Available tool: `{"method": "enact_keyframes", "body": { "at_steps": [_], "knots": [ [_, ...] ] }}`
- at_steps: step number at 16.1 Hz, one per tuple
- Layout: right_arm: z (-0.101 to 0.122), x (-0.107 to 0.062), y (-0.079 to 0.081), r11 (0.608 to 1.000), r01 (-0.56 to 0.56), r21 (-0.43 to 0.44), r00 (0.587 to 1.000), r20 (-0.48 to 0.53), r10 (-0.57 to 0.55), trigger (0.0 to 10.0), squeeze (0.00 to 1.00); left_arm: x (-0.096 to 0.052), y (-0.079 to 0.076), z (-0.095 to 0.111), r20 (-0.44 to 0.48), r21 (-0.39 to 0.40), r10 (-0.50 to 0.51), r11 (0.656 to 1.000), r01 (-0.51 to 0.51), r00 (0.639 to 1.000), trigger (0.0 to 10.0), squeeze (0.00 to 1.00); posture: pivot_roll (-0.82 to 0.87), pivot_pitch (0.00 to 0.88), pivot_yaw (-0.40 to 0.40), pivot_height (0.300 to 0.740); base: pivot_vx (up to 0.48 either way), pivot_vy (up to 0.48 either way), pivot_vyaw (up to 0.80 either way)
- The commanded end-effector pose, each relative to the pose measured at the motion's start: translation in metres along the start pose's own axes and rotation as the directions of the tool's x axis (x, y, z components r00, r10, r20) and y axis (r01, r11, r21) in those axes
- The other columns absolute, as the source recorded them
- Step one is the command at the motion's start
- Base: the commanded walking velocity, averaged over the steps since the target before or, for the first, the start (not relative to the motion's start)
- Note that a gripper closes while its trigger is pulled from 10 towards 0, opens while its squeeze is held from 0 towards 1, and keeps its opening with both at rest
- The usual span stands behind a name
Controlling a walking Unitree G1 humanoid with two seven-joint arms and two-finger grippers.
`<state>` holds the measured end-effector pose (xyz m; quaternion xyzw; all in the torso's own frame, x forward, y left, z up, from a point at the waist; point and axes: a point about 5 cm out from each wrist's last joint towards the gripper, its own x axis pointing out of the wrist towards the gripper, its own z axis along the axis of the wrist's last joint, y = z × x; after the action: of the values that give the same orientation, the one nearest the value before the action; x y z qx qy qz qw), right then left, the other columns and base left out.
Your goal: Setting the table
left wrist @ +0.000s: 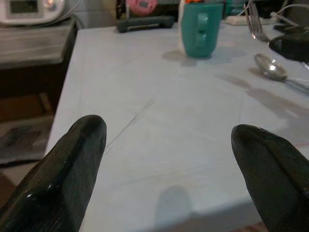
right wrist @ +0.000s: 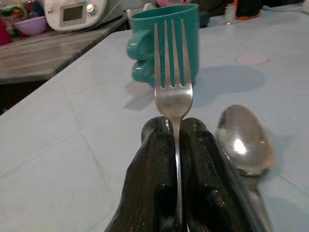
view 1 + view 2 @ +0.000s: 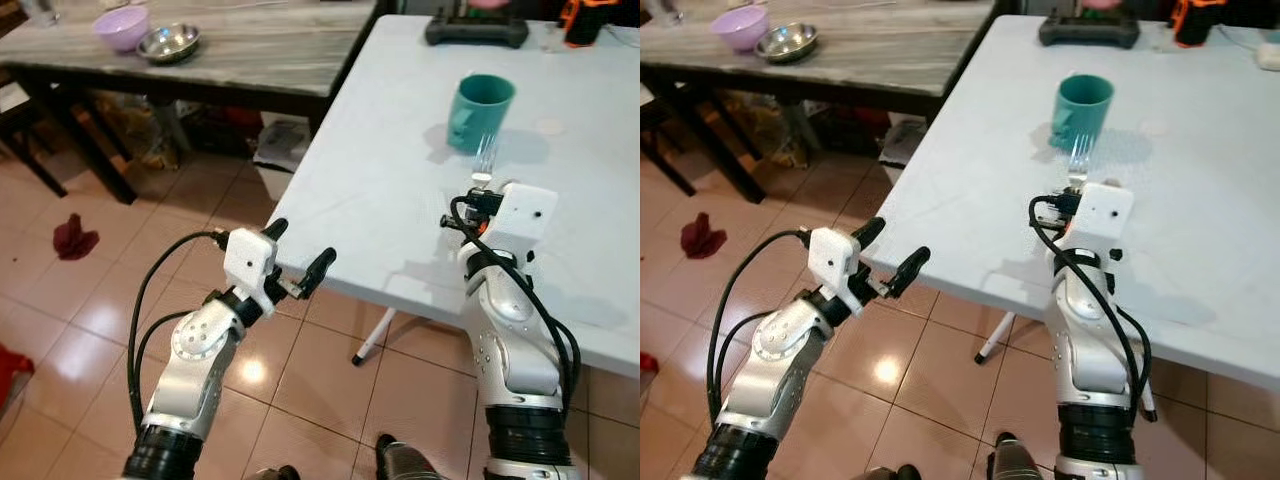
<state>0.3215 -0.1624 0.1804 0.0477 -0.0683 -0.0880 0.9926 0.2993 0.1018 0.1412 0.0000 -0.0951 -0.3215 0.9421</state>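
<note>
We see the right gripper [image 2: 176, 145] clamped on a fork [image 2: 172, 82], tines pointing toward the teal mug [image 3: 478, 110], over the white table [image 3: 380, 180] near its front edge. A spoon [image 2: 244, 140] lies on the table just beside the fork. The left gripper [image 3: 297, 255] hovers at the table's front left corner, fingers spread wide and holding nothing.

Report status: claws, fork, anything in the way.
Right claw shut on fork, held over white table. Left claw open at table edge. Spoon lies beside; teal mug ahead.
</note>
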Motion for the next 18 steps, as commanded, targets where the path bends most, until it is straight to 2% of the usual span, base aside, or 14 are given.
{"method": "enact_keyframes", "body": {
  "at_steps": [1,8,18],
  "knots": [
    [0.0017,-0.0031,0.0031,1.0,-0.005,-0.007,1.0,0.014,0.005,10.0,0.0,-0.0015,0.004,-0.0018,-0.015,0.004,0.02,1.0,-0.02,1.0,10.0,0.0,-0.21,0.17,0.132,0.74,0.0,0.319,-0.72],
    [0.0017,-0.0042,0.0066,1.0,-0.015,-0.012,1.0,0.021,0.015,10.0,0.0,0.0006,0.0044,-0.0017,-0.008,-0.006,0.03,1.0,-0.03,1.0,10.0,0.0,-0.21,0.166,0.13,0.74,0.0,0.348,-0.72],
    [-0.0047,-0.0055,0.0085,0.999,-0.026,-0.029,0.999,0.025,0.026,10.0,0.0,0.0045,0.0023,-0.0037,0.005,-0.013,0.071,0.997,-0.07,0.997,10.0,0.0,-0.2,0.116,0.124,0.74,0.0,0.377,0.0]
  ]
}}
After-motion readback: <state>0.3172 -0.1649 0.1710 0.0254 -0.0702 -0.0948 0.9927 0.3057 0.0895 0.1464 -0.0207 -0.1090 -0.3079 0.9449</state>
